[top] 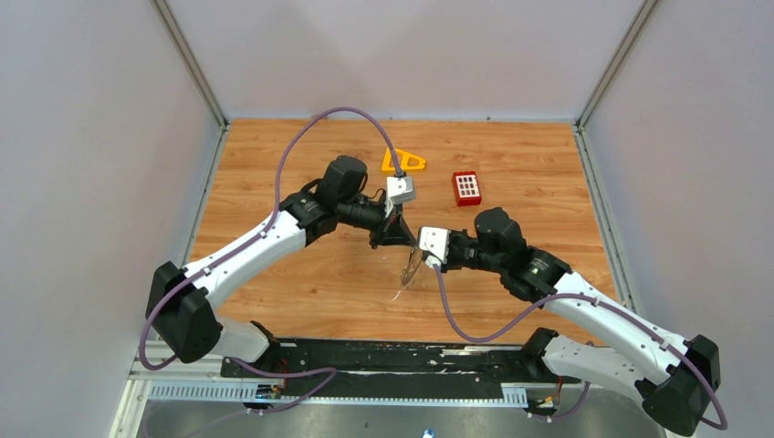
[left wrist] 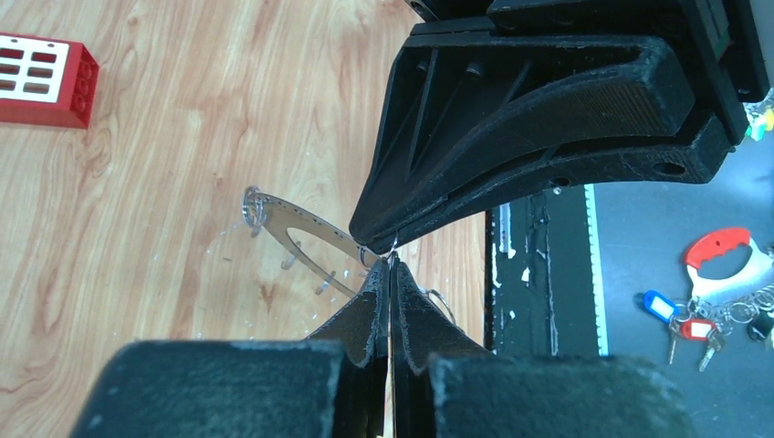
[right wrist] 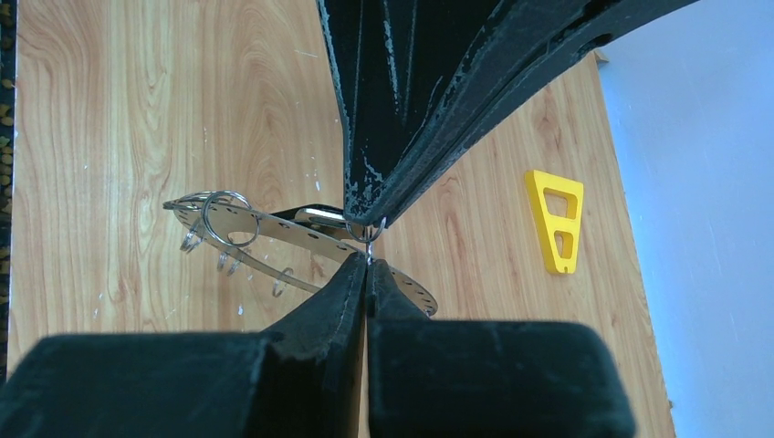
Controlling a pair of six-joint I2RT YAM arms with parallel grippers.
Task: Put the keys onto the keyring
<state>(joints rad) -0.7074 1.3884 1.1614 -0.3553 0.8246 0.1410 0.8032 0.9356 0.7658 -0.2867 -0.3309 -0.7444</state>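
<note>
table (top: 301,274) is wood-look, both arms reaching in toward the middle of it. starting from the left in the top view: the left arm comes in at an angle, and the left gripper (left wrist: 391,269) has its fingers pressed flat together, no gap to speak of. an orange triangle frame (top: 402,162) lies on the wood just behind it, nothing touching it.

the keyring (right wrist: 283,230) is right at the centre, up off the table and tilted, a thin grey band with holes along its rim. a few small wire rings (right wrist: 228,217) hang from it. both wrist views show the two sets of fingertips meeting nose to nose at one spot on its rim, where a tiny wire loop sits.

a dark bit with a silvery edge just behind the band might be the key (right wrist: 317,213), honestly can't tell.

the right gripper (right wrist: 367,266) comes in from the other side, also clamped tight on that same spot. which of the two actually carries the ring i can't make out.

further right and back, a red keypad block (top: 467,187) lies flat on its own.
</note>
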